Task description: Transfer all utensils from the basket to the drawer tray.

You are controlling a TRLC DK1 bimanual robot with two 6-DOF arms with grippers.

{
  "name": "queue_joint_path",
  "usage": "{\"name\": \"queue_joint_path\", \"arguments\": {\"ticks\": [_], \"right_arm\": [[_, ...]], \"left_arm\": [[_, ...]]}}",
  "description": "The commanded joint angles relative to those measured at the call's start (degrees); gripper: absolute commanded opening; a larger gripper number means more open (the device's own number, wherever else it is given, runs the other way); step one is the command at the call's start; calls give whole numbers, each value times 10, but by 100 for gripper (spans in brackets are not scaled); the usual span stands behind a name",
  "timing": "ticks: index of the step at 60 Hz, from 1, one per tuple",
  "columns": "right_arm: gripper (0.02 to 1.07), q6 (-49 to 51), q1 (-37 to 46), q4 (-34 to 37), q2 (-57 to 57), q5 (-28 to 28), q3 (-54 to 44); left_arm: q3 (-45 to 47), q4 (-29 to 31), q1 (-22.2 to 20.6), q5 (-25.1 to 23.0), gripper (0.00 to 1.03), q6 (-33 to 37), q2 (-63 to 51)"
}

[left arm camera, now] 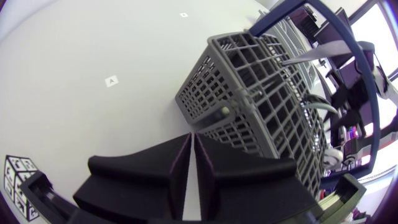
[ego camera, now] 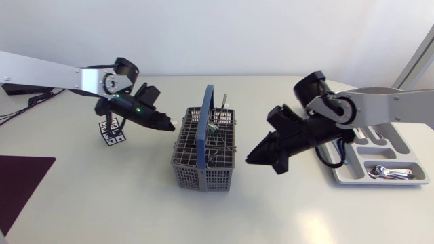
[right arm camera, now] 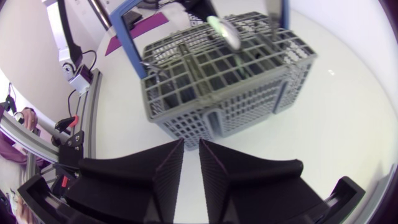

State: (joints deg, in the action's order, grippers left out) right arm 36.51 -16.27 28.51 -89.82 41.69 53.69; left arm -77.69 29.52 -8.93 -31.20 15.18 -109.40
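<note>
The basket (ego camera: 205, 150) sits right in the middle of the table, a grey slotted box with a blue handle (ego camera: 206, 112) arching over it from far side to near. There are utensils (ego camera: 215, 132) standing inside; one slim handle (ego camera: 222, 105) pokes up above the rim at the far right corner, and the right wrist view catches a spoon bowl (right arm camera: 224, 31) among the compartments, though exactly which pieces remain in there is hard to make out through the grid. Over to the left gripper (ego camera: 165, 125) now: it hangs just left of the basket's far left corner, pointing at it, its fingers pressed together at the tips and carrying nothing. The right gripper (ego camera: 252, 160) is on the other side, just right of the basket and low over the table, nose aimed left toward the basket, fingers drawn close with only a thin slit between them, nothing in it either. Neither one touches the basket. The left arm (ego camera: 47, 73) comes in from the far left, the right arm (ego camera: 386, 105) from the right edge, crossing above the drawer tray (ego camera: 380, 183). That tray lies well to the right of the basket, pale grey, with a cluster of spoons (ego camera: 392, 172) already in its near compartment. Further out on the left, a small marker cube (ego camera: 112, 132) stands under the left arm, and a dark purple mat (ego camera: 20, 179) lies at the near left.
</note>
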Motion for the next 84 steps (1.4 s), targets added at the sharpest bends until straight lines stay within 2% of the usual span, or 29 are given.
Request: {"name": "queue_joint_path", "arguments": {"ticks": [1, 5, 12, 17, 29, 38, 44, 47, 59, 62, 68, 77, 84], "right_arm": [[46, 17, 41, 6, 2, -5, 11], [48, 20, 67, 0, -21, -3, 30], [47, -6, 95, -43, -81, 2, 73], [47, -36, 102, -89, -125, 2, 105], [46, -91, 104, -129, -215, 12, 200], [30, -129, 86, -130, -284, 14, 283], [24, -147, 70, -129, -315, 15, 328], [21, -157, 63, -127, -329, 15, 349], [18, -175, 46, -97, -389, 19, 439], [15, -181, 43, -86, -405, 27, 462], [15, -179, 36, -43, -421, 55, 497], [10, -125, 30, 17, -409, 90, 476], [10, -101, 34, 18, -381, 106, 424]], "left_arm": [[56, 9, 8, -4, 17, 40, 90], [106, 9, 6, 2, 22, 63, 153], [173, 8, -13, 2, 25, 85, 237], [215, 12, -40, 6, 24, 94, 289], [292, 53, -115, 6, 24, 122, 374], [330, 61, -178, 7, 24, 124, 383], [336, 57, -196, 11, 24, 122, 364], [334, 51, -199, 11, 24, 122, 348], [321, 24, -195, 14, 24, 115, 292], [317, 9, -195, 18, 24, 107, 277], [311, -24, -186, 29, 24, 95, 253], [302, -58, -151, 31, 24, 85, 239], [295, -74, -124, 31, 24, 85, 224]]}}
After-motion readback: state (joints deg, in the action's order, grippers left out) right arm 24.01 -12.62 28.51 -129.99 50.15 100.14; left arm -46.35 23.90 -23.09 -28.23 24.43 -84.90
